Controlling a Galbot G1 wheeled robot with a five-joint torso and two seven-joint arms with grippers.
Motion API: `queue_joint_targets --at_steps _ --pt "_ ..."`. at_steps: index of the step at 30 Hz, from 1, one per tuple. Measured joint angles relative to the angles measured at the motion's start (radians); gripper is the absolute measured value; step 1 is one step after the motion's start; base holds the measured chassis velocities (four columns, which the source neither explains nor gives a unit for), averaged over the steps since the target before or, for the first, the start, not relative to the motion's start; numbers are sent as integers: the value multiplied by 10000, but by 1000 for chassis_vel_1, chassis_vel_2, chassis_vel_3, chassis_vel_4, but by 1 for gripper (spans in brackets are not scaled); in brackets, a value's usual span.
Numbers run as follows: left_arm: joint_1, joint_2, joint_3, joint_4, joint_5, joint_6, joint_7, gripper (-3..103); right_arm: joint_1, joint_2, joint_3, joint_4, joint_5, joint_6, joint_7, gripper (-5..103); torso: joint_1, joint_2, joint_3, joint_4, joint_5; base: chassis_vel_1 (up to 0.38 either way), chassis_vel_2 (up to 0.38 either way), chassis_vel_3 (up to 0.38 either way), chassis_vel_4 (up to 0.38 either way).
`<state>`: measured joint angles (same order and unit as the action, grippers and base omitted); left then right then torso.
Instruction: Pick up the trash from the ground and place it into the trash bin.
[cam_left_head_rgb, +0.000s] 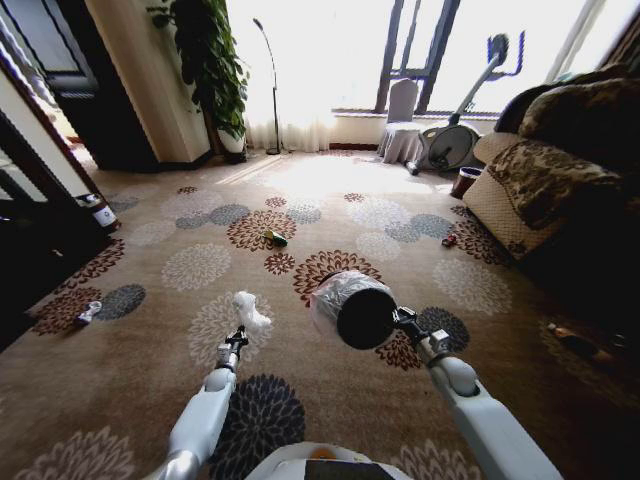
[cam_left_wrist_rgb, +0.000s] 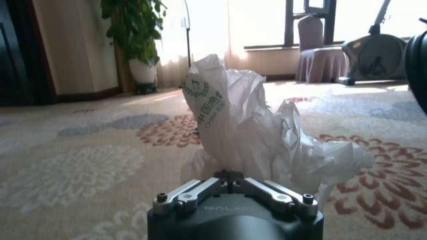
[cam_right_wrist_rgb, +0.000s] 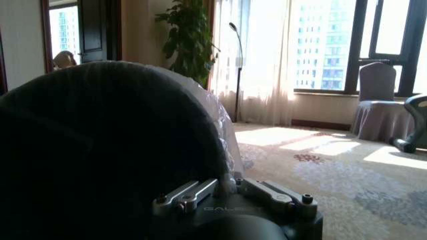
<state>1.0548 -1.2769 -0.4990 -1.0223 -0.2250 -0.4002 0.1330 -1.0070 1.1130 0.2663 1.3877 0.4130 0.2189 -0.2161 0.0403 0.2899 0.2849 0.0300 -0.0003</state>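
Left tool (cam_left_head_rgb: 238, 338): pinched the crumpled white plastic wad (cam_left_head_rgb: 250, 311), lifted above the carpet (cam_left_head_rgb: 180, 330).
Right tool (cam_left_head_rgb: 405, 322): clamped on the trash bin (cam_left_head_rgb: 352, 307) rim, bin tipped sideways.

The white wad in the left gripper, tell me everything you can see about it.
The white wad is crumpled, thin and plastic-looking, with green print on one fold. It stands up from the left gripper, whose fingers are shut on its lower end, lifted off the flowered carpet. In the head view it sits just left of the trash bin, which the right gripper holds tilted with its opening facing the camera.
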Motion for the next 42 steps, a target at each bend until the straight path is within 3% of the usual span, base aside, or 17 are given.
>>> queue_joint_targets --at_steps 2,8,11,16,21,24,26,29,30,33,34,37,38,42 --pt "396 310 -47 -1368 68 -290 84 0 737 273 -372 -554 -13 283 200 0 1 1 1 -5 7 0 0 0 0" --pt "581 705 -33 -2958 -454 -292 301 0 1344 373 -618 -784 -9 663 469 0 1 6 0 -12 3 0 0 0 0" --pt "379 1072 135 -4261 -991 -16 535 0 2011 591 -773 -1341 -160 1490 636 0 1 6 2 -12 0 0 0 0 0" --pt "4 1437 421 -5138 -1540 335 833 0 2660 997 -932 -1981 -369 2264 1061 0 1 6 2 -12 1 0 0 0 0" --pt "-522 2180 1022 -5536 -2305 563 1822 0 3476 1625 -1252 -3067 -1024 2810 1952 0 1 6 3 -9 0 0 0 0 0" --pt "-735 2742 1426 -5491 -2500 459 2721 0 3814 1915 -1824 -3254 -1553 2083 3478 0 3 6 5 -9 0 0 0 0 0" --pt "-756 2825 1475 -5478 -2562 453 2900 0 3859 1947 -1985 -3199 -1576 1816 3830 0 3 6 5 -9 -1 0 0 0 0" --pt "-889 3076 1645 -5316 -2763 446 3576 0 3979 1951 -2711 -2667 -1422 298 4934 0 3 6 5 -10 -1 0 0 0 0" --pt "-889 3076 1645 -5316 -2763 446 3576 0 3979 1951 -2711 -2667 -1422 298 4934 0 3 6 5 -10 -1 0 0 0 0" --pt "-1091 3275 1836 -5115 -2719 382 3871 0 4216 1824 -3410 -2199 -925 -993 5719 0 3 7 5 -8 -2 0 0 0 0" --pt "-1091 3275 1836 -5115 -2719 382 3871 0 4216 1824 -3410 -2199 -925 -993 5719 0 3 7 5 -8 -2 0 0 0 0" --pt "-1544 3430 2240 -4895 -2482 217 3895 0 4485 1734 -4098 -1774 -324 -2093 6279 0 3 8 4 -11 0 0 0 0 0" --pt "-1544 3430 2240 -4895 -2482 217 3895 0 4485 1734 -4098 -1774 -324 -2093 6279 0 3 8 4 -11 0 0 0 0 0" --pt "-2494 3550 3110 -4225 -1525 -379 3849 0 4731 1524 -4902 -903 1359 -3761 6728 0 3 8 5 -8 3 0 0 0 0"
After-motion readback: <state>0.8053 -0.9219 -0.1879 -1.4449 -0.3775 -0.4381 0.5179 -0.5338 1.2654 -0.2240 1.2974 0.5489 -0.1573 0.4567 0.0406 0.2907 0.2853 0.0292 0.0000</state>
